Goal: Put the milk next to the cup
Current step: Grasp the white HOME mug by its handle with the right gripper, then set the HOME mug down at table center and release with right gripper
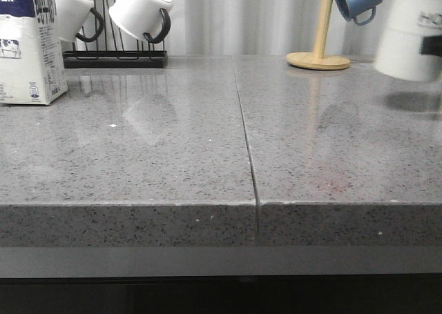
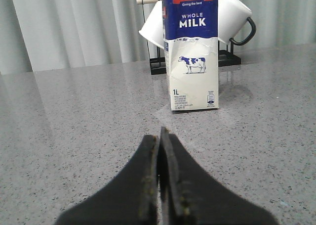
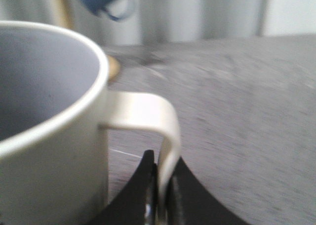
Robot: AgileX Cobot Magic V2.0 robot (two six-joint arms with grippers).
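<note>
While the left gripper (image 2: 160,136) sits closed and empty, right gripper (image 3: 160,185) clamped on the cup (image 3: 49,136) handle.

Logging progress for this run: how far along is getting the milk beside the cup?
Nothing is finished yet. The tall white and blue milk carton stands untouched at the counter's far left; the left gripper is shut and empty. In hand: the right gripper clamps the handle of the cream ceramic cup, lifted at far right. Moving the milk remains.

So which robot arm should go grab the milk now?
Probably the left. Its gripper is shut and empty, facing the milk. The right gripper is pinching the cup's handle.
</note>
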